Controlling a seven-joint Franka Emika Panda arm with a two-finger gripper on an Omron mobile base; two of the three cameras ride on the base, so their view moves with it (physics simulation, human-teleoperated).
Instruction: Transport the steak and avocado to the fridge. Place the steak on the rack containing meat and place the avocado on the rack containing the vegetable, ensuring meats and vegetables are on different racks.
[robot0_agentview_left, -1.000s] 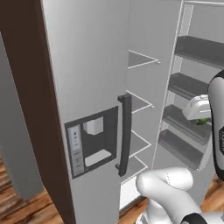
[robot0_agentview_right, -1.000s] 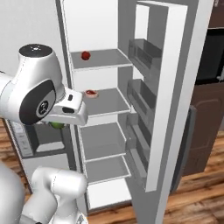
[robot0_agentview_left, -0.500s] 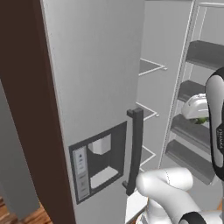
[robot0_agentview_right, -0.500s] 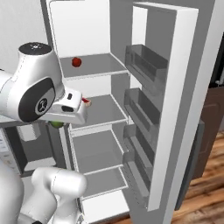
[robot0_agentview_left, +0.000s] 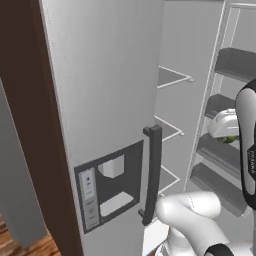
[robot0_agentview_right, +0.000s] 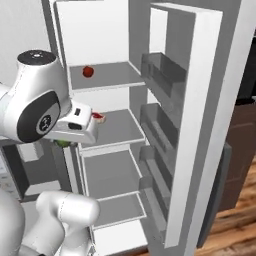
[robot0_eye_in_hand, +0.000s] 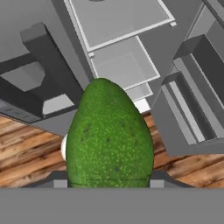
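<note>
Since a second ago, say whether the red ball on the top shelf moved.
No: the red ball keeps its spot on the top shelf; the camera shifted.

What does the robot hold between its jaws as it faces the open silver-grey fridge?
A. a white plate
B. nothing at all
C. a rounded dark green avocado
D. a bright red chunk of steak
C: the hand view shows the rounded dark green avocado sitting between the jaws, with the pale grey shelves of the open silver-grey fridge beyond it; a small red item lies on the top shelf in the right base view.
</note>
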